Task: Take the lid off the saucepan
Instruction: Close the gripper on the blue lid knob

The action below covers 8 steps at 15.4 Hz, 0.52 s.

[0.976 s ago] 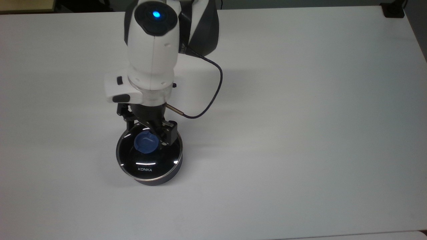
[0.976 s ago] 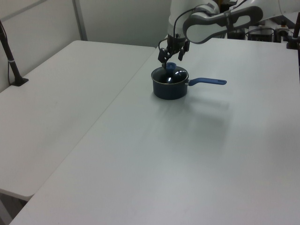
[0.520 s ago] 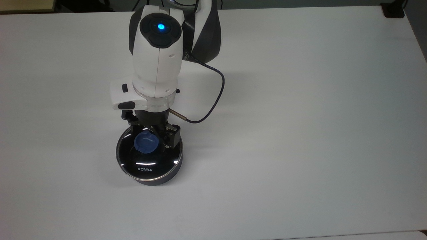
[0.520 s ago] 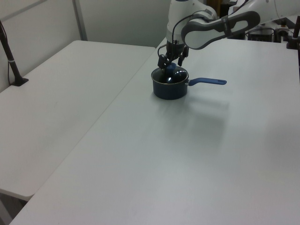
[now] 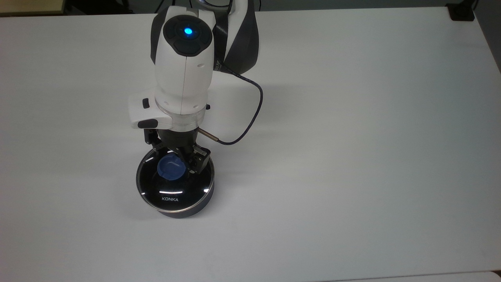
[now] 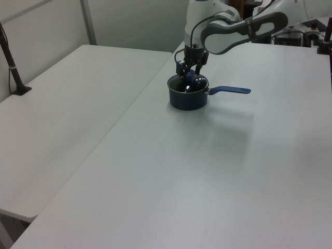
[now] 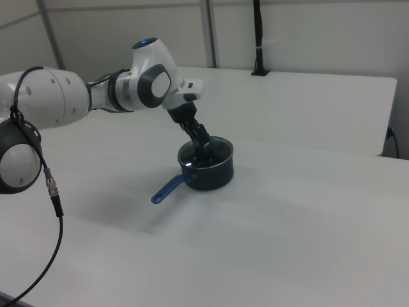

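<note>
Change: claw [image 5: 175, 158] has dropped lower, fingers now straddling blue knob [image 5: 171, 167], partly open, nothing gripped | Meaning: likely ready to close and lift | Object: round clear glass lid with silver rim [image 5: 175, 183] seated on dark blue-grey saucepan [image 6: 188, 98], blue handle [image 6: 230, 90] | Room: white surface [image 5: 352, 137] open all round, edges well apart.

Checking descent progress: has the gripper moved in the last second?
Yes. The gripper has dropped toward the lid's knob; the saucepan stayed put.
</note>
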Each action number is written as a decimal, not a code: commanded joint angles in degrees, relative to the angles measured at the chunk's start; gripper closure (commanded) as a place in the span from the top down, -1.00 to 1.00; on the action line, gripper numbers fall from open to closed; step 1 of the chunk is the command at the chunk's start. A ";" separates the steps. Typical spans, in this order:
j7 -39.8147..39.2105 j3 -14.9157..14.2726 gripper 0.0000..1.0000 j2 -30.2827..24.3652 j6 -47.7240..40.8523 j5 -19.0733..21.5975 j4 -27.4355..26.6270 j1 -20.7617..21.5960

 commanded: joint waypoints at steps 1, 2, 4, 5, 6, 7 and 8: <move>0.74 -0.10 0.63 -0.89 0.70 0.60 -0.71 -0.01; 1.01 -0.10 0.64 -0.89 0.79 0.60 -0.71 -0.10; 2.50 -0.10 0.65 -0.89 2.89 0.60 -0.71 -0.54; 2.85 -0.10 0.65 -0.81 3.24 0.52 -0.71 -0.54; 2.94 -0.10 0.65 -0.72 3.34 0.60 -0.71 -0.54; 2.94 -0.10 0.65 -0.72 3.34 0.60 -0.71 -0.62; 2.94 -0.10 0.65 -0.72 3.68 0.60 -0.71 -0.89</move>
